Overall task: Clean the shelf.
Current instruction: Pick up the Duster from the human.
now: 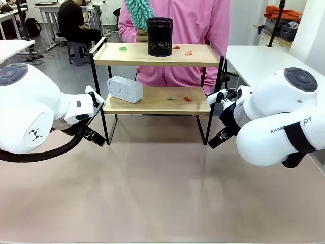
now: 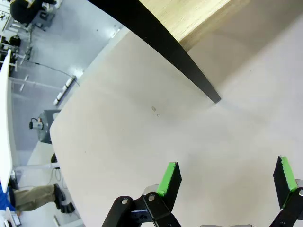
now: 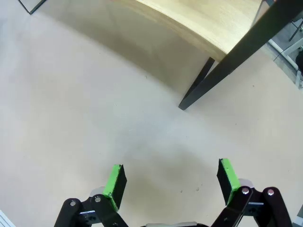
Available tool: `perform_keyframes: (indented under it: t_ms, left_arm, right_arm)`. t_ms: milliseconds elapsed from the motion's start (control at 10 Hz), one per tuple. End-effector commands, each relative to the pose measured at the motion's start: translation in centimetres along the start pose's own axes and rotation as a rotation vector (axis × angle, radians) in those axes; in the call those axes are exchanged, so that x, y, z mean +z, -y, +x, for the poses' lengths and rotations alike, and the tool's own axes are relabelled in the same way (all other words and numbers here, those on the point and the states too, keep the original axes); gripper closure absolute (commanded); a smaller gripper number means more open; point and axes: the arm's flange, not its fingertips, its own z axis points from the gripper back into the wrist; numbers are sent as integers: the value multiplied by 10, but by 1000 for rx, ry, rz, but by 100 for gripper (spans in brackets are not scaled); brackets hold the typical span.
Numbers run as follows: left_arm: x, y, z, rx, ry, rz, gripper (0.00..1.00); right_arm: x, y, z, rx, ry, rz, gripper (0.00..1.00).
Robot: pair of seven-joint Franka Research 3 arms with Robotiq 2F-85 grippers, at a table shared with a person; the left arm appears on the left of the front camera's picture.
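While the table (image 1: pixel 162 203) lies bare and open across its whole near half, the shelf (image 1: pixel 157 101) stands at the middle of the far edge. Its black legs are planted on the tabletop, and a person in pink (image 1: pixel 213 25) is close behind it. The left arm (image 1: pixel 30 112) comes in over the table's left edge and the right arm (image 1: pixel 284 122) over the right edge. Each is just outside a front leg of the shelf and apart from it.

The left fingers (image 2: pixel 170 178) are spread wide and hold nothing, above bare table short of the shelf's front left foot. The right fingers (image 3: pixel 227 177) are likewise released and empty, near the front right foot.

A black mesh cup (image 1: pixel 160 36) sits mid-board on the top tier, and a teal duster (image 1: pixel 136 12) rises behind its left side. A white box (image 1: pixel 125 89) lies at the lower board's left end.

On the top board lie an upper green scrap (image 1: pixel 122 49), an upper red scrap (image 1: pixel 176 47) and a pink scrap (image 1: pixel 188 52). A lower green scrap (image 1: pixel 170 98) and a lower red scrap (image 1: pixel 187 98) lie right of the lower board's middle.
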Motion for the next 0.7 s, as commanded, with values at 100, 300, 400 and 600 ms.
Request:
perform_keyframes:
  t_ms: [100,300,400,600]
  left_arm:
    - [0,0,0,0,0,0,0]
    - [0,0,0,0,0,0,0]
    - [0,0,0,0,0,0,0]
    - [0,0,0,0,0,0,0]
  right_arm:
    - [0,0,0,-1,0,0,0]
    - [0,0,0,-1,0,0,0]
    - [0,0,0,-1,0,0,0]
    - [0,0,0,0,0,0,0]
